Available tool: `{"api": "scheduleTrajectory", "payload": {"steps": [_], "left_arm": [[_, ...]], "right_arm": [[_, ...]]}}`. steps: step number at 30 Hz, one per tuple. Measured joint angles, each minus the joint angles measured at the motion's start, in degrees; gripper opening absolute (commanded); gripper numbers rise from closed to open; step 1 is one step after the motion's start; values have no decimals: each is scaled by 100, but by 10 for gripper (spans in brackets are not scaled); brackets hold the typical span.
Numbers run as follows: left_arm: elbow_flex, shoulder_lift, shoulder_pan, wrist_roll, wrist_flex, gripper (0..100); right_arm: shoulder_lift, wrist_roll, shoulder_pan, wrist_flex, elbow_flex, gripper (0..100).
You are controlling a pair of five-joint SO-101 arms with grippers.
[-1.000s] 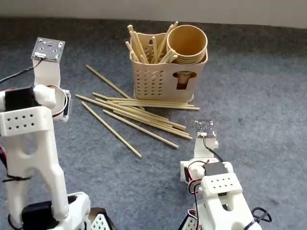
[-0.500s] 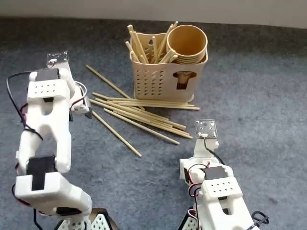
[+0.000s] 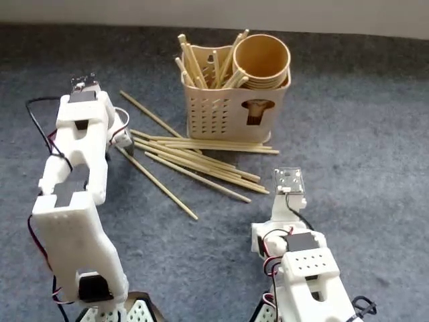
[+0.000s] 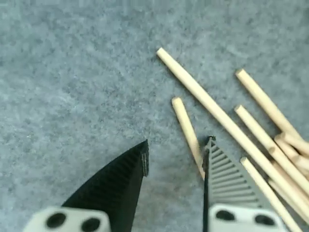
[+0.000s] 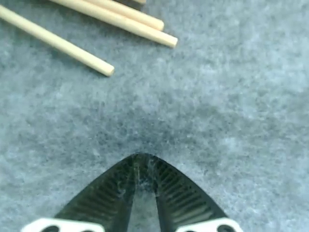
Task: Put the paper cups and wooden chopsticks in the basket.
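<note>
Grey carpet (image 3: pixel 375 168), chopsticks (image 3: pixel 194 168) scattered before the basket (image 3: pixel 231 111), paper cups (image 3: pixel 261 60) already inside. Left gripper (image 4: pixel 177 143) gapes empty over stick ends: likely a pick-up, needing a squeeze on one. Right gripper (image 5: pixel 143 166) pinched closed, empty.

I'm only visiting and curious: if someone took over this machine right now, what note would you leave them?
Left tool: open, empty, low over the carpet at one end of the loose chopsticks.
Right tool: shut, empty, just short of the pile's other end.
Done: cups and stowed chopsticks are in the basket.
Left: the loose chopsticks in front of the basket.
</note>
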Motion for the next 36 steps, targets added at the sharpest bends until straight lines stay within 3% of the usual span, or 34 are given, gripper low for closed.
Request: {"api": "scheduleTrajectory", "payload": {"steps": [4,9,14,19,29,36], "left_arm": [[-571,563,0,97,0,184],[-1204,1116,0,176,53,0],[-1943,1495,132,167,527,5],[-2268,1556,132,167,1222,6],[-2295,1538,114,167,2031,6],[-2286,510,97,-105,2286,6]], "right_arm": [[-387,0,70,484,-141,5],[-1679,0,404,835,18,5],[-3358,-9,431,888,967,5],[-4985,0,404,1257,1011,5],[-5090,0,308,1442,1011,5],[-5090,0,290,1442,1011,5]]}}
